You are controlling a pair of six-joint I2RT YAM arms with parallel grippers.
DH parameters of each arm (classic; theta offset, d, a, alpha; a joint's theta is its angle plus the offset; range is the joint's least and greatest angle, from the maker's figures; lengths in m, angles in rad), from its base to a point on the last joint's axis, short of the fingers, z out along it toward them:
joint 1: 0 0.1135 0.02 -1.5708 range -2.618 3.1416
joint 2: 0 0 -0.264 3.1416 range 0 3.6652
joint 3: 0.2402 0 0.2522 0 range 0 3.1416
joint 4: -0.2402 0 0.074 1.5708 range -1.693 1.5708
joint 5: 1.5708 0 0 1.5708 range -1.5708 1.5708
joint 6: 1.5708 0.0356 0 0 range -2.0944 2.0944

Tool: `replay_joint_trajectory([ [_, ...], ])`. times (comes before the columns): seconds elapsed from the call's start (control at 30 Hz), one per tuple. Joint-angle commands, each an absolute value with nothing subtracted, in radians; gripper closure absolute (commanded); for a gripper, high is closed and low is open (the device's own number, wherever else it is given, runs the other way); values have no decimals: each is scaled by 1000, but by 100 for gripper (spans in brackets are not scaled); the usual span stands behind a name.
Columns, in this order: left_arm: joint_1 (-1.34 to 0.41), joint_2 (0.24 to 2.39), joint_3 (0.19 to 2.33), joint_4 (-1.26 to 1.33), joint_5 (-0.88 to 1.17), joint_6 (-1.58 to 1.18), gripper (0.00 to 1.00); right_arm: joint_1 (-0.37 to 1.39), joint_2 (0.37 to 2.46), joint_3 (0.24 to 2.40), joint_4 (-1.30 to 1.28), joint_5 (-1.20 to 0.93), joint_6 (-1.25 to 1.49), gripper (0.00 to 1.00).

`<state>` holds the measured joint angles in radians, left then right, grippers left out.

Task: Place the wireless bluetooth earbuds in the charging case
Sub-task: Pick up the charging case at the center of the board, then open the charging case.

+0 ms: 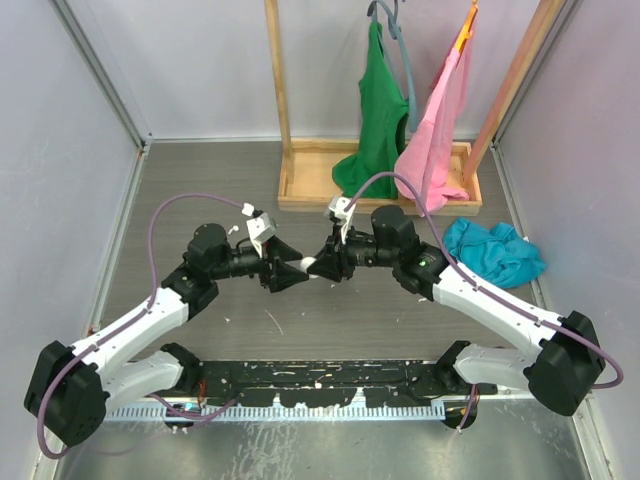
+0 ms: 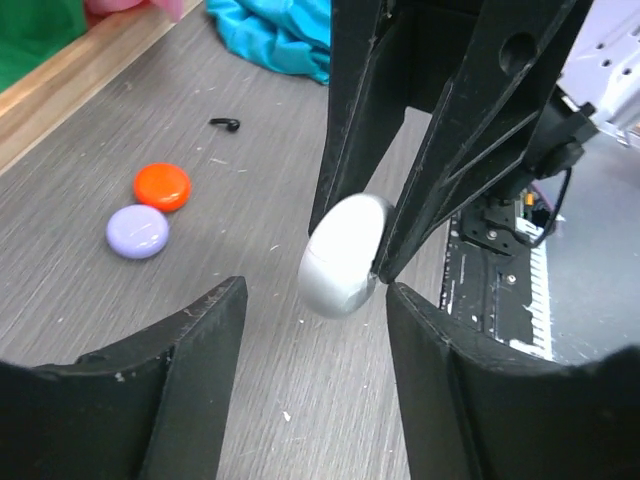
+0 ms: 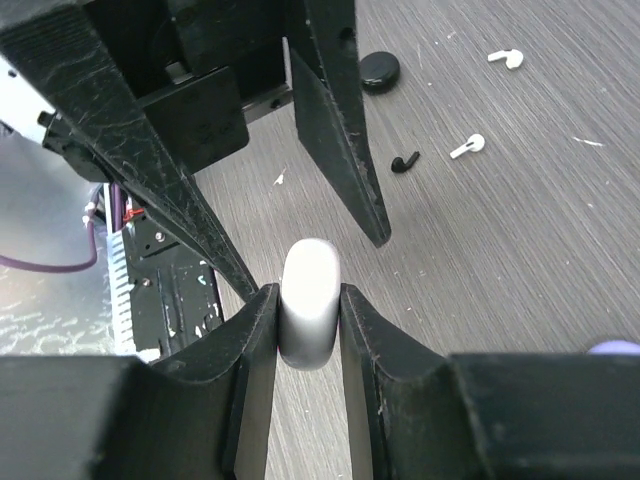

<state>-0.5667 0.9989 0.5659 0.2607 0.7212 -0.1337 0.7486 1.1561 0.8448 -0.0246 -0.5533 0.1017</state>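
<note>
Right fingers (image 3: 255, 335): pressed in on the charging case (image 3: 310, 300), one pad on each flat side; the case stands on edge between them, its rounded end poking out past the tips
Left fingers (image 2: 200, 340): spread apart, pointed straight at the right fingers; the case sits in line with their gap, just ahead of the tips; whether either tip touches it I cannot tell
Charging case: silvery white, smooth, held off the surface (image 2: 250, 200) by the right fingers alone
Wireless bluetooth earbuds: all loose on the surface, none in the case; two white earbuds (image 3: 467, 147) lie beyond the left fingers as the right wrist sees them, a black earbud (image 3: 404, 161) just beside the nearer white one; all well apart from the case
Black disc (image 3: 379, 71): flat on the surface, further out than the black earbud
Orange disc (image 2: 162, 186) and lilac disc (image 2: 138, 231): near each other, off to one side of the left fingers
Teal cloth (image 2: 280, 35): bunched on the surface, far beyond the fingers
Wooden rack (image 1: 300, 195): at the far side, with a green garment (image 1: 378, 110) and a pink garment (image 1: 440, 140) hanging
</note>
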Motion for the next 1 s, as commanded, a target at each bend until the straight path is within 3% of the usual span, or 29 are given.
replay_joint_trajectory([
  [0.0, -548, 1022, 566, 434, 886, -214, 44, 745, 1124, 901, 12, -662, 30, 80],
  [0.33, -543, 1043, 575, 450, 1015, -232, 64, 746, 1134, 916, 23, -772, -43, 80],
  [0.73, -543, 1056, 583, 486, 1101, -258, 77, 745, 1122, 907, 28, -860, -121, 79],
  [0.97, -544, 1050, 579, 462, 1084, -235, 91, 745, 1116, 907, 8, -821, -145, 63],
])
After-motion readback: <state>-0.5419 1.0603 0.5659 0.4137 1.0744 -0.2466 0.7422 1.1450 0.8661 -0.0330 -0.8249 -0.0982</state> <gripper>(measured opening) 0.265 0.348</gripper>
